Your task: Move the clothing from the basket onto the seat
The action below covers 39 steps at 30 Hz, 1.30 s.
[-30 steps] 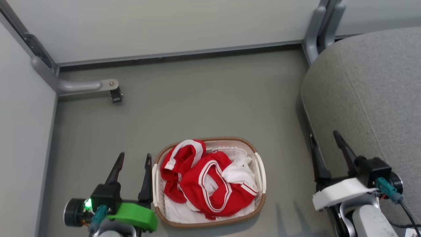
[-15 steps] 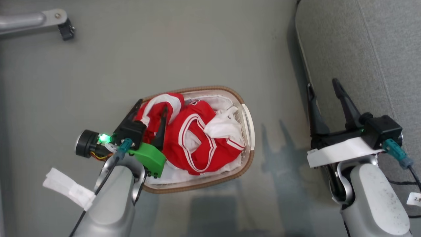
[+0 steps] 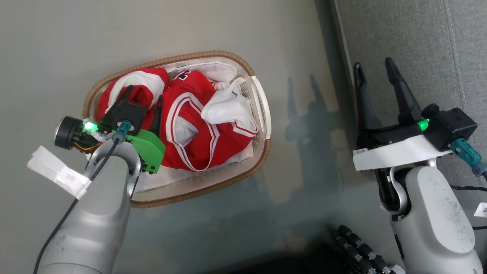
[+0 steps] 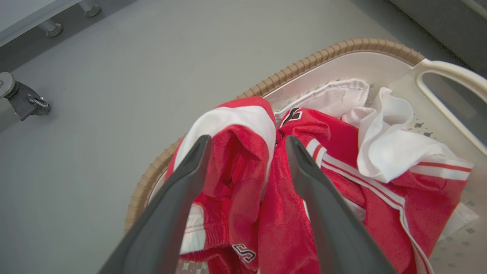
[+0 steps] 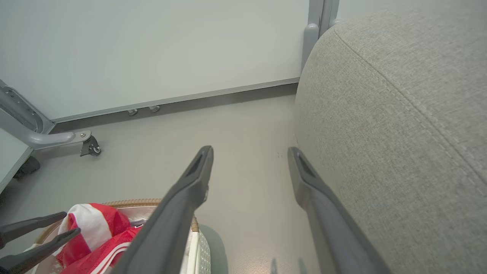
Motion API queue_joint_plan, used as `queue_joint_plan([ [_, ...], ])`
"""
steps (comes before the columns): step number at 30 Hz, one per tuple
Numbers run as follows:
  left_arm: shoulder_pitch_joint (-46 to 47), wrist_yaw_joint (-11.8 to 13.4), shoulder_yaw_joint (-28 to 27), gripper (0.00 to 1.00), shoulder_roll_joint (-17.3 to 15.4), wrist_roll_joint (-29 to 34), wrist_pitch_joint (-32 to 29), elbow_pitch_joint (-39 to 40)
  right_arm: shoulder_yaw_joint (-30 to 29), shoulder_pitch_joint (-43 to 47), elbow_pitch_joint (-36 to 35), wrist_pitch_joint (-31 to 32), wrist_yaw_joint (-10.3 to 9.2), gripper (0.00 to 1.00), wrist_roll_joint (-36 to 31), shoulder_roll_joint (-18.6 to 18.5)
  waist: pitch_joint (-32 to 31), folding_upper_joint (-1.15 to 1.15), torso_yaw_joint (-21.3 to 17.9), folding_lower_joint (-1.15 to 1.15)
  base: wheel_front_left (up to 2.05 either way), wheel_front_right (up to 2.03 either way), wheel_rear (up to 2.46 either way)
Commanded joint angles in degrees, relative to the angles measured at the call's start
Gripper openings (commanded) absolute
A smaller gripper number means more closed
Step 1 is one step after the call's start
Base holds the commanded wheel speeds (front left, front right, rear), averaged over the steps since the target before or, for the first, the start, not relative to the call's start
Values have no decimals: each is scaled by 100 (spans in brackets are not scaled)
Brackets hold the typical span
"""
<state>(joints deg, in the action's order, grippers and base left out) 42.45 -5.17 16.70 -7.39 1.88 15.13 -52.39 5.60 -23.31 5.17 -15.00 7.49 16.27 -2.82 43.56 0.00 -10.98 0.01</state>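
Observation:
The clothing (image 3: 190, 125), bright red with white stripes, lies bunched in the oval white basket (image 3: 190, 55) on the floor. My left gripper (image 3: 142, 97) is down at the basket's left end, open. In the left wrist view the left gripper (image 4: 247, 140) has its fingers astride a raised red and white fold of the clothing (image 4: 342, 179), inside the brown rim of the basket (image 4: 342, 45). My right gripper (image 3: 373, 64) is open and holds nothing, beside the edge of the grey seat (image 3: 418, 38). The right wrist view shows the right gripper (image 5: 250, 150), the seat (image 5: 399, 133) and the clothing (image 5: 99, 232).
A grey partition leg with a black caster (image 5: 89, 146) stands at the far left by the pale wall panel (image 5: 171, 49). Grey floor (image 3: 296, 114) separates basket and seat. A dark ribbed hose (image 3: 357, 247) lies at the bottom edge, and a white tag (image 3: 57, 173) hangs from my left arm.
The camera has tilted down, shifting the whole picture. My left gripper went from beside the basket to over the red clothing, still open. The right gripper stays open by the seat.

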Motion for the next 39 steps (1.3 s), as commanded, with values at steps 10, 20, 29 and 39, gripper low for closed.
queue_joint_plan([
  [10,515,113,18,63,-84,-76,3,-643,49,-186,-1,-29,-1,100,125,-14,484,0,-337,-1,0,0,0],
  [20,374,115,-15,0,36,-326,4,-275,-59,-150,108,-29,-1,100,65,-14,331,0,-165,-1,0,0,0],
  [29,-364,19,-31,0,148,-549,4,739,-115,44,310,-28,0,100,-127,-16,-368,0,211,-1,0,0,0],
  [39,-1334,-109,250,0,61,-466,5,1918,-194,603,590,-28,-1,100,-434,-19,-1773,0,663,-1,0,0,0],
])
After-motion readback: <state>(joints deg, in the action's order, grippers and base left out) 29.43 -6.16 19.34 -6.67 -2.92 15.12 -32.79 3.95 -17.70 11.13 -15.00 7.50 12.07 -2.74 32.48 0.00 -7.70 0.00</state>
